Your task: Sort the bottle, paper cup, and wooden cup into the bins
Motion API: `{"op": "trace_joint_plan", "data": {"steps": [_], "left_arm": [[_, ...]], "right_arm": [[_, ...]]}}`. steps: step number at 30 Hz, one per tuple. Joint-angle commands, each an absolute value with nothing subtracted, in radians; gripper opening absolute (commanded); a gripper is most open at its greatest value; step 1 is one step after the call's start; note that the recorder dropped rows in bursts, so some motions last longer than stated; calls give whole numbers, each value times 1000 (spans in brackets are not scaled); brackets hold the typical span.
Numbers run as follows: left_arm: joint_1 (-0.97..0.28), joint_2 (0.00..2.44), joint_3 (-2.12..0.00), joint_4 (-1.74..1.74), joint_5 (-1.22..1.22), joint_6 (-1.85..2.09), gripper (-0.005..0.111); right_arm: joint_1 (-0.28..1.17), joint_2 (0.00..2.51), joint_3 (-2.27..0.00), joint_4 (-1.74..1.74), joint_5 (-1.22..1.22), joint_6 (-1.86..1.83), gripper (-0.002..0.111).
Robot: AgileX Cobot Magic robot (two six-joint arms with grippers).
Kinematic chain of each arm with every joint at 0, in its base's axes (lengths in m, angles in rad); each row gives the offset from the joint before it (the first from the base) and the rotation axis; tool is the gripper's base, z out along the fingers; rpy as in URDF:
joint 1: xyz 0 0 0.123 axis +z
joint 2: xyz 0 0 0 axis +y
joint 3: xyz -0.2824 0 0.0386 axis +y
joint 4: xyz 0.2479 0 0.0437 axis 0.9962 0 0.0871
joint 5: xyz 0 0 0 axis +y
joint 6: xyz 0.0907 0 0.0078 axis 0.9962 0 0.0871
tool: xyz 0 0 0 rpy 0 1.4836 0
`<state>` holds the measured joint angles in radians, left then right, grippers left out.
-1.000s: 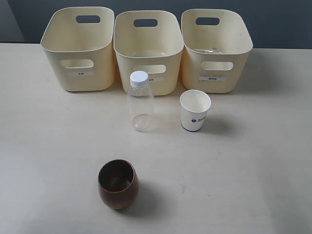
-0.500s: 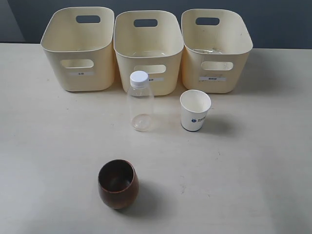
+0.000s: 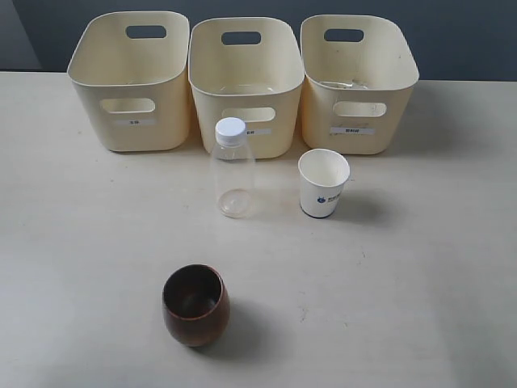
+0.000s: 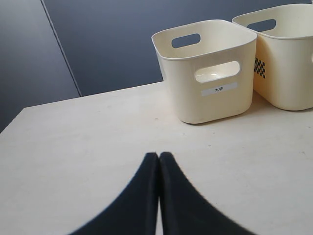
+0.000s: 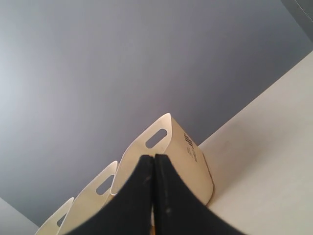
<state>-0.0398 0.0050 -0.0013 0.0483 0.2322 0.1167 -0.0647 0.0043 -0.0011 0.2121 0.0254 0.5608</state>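
Both end effectors, left (image 4: 159, 159) and right (image 5: 154, 161), are closed and empty, well apart from the bottle (image 3: 232, 170).

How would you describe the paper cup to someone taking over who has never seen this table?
Find the three cream bins along the table's far edge, then look just in front of the right-hand one. The paper cup stands there upright, to the right of the clear bottle. It is white with a small blue logo, unlike the dark wooden cup nearer the camera.

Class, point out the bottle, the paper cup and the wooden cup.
bottle (image 3: 233, 174), exterior view, on its clear body.
paper cup (image 3: 321, 194), exterior view, on its white side.
wooden cup (image 3: 198, 319), exterior view, on its brown outer wall.
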Motion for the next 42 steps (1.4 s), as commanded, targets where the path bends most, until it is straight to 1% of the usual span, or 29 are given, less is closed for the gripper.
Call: {"op": "trace_joint_plan", "data": {"steps": [1, 42], "left_arm": [[-43, 0, 0, 45, 231, 115, 0], [-43, 0, 0, 45, 231, 115, 0]], "right_arm": [[-69, 0, 0, 210, 20, 550, -1], [-69, 0, 0, 181, 102, 548, -1]]}}
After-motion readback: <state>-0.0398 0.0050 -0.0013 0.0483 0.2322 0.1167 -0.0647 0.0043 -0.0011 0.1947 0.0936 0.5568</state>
